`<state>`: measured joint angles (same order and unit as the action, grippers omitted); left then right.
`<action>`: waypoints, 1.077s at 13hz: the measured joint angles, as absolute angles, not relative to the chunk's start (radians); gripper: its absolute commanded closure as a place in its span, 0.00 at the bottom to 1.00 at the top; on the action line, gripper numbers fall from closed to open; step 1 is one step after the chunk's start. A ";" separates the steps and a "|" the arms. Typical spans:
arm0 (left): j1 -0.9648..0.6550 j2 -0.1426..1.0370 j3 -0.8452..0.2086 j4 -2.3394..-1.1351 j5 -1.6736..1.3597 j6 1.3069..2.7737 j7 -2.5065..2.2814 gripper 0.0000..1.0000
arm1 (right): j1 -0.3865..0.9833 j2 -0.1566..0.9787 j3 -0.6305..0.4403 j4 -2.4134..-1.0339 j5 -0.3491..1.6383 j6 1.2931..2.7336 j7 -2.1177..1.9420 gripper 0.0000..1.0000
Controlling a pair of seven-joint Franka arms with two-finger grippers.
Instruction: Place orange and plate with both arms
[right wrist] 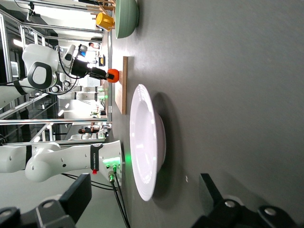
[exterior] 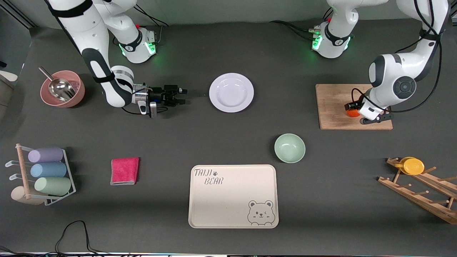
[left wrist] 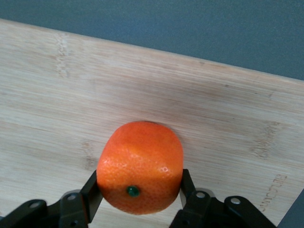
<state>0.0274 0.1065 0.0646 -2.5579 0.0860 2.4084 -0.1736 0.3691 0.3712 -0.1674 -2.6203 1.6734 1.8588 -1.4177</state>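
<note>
Here, left claw (left wrist: 138, 192) clamped on orange (left wrist: 140, 166) over board (exterior: 332, 103), right claw (exterior: 182, 96) apart, dark table (exterior: 228, 142).

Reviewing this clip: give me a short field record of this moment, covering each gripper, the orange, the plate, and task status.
left gripper: shut on the orange, low over the wooden cutting board
orange: between the left gripper's fingers, at the board's surface
right gripper: open, low over the table beside the plate, aimed at its rim
plate: flat on the table, untouched
status: orange gripped, plate not yet gripped
</note>
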 measured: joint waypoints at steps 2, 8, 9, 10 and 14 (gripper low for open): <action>0.027 0.106 0.064 -2.556 0.086 2.402 -0.174 1.00 | 0.369 0.397 -0.169 -2.619 1.674 1.853 -1.418 0.00; 0.013 0.044 0.060 -2.288 0.086 1.954 -0.173 1.00 | 0.369 0.410 -0.172 -2.616 1.676 1.844 -1.357 0.10; 0.009 0.024 0.060 -2.226 0.086 1.863 -0.173 1.00 | 0.369 0.410 -0.172 -2.616 1.676 1.844 -1.360 0.21; 0.006 0.001 0.060 -2.160 0.085 1.765 -0.173 1.00 | 0.369 0.410 -0.172 -2.616 1.676 1.844 -1.365 0.32; -0.017 -0.084 0.056 -1.877 0.019 1.391 -0.176 1.00 | 0.369 0.411 -0.172 -2.616 1.676 1.844 -1.378 0.50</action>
